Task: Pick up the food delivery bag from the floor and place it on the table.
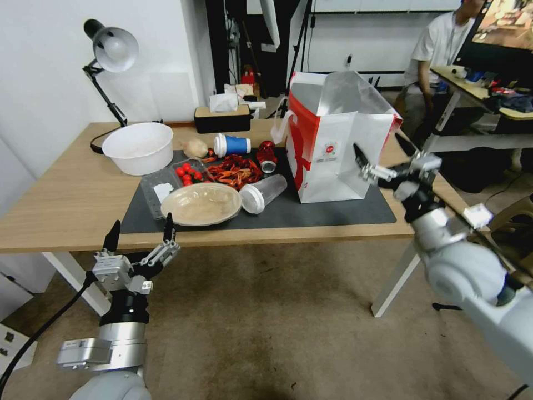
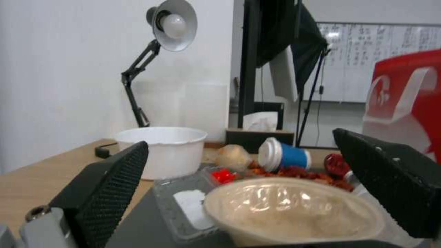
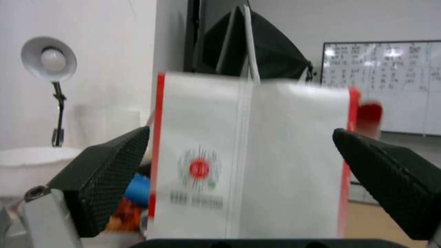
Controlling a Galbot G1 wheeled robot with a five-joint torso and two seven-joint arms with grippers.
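The food delivery bag [image 1: 333,139] stands upright on the dark mat [image 1: 333,211] near the table's [image 1: 61,194] right edge. The right gripper [image 1: 361,161], jaws wide and empty, sits just beside it. The left gripper [image 1: 140,232] hovers wide open at the front edge. Backing straight away should avoid tipping the bag.

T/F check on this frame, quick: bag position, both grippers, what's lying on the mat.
1. The food delivery bag stands upright on the table. True.
2. The right gripper is clamped on the bag's strap handle. False: its fingers are open, beside the bag's white side, holding nothing.
3. The left gripper is open, at the table's front edge, near the lidded bowl. True.
4. The blue paper cup stands upright. False: it lies on its side on the dark mat.
5. The white tub sits inside the bag. False: it stands on the tabletop by the desk lamp.
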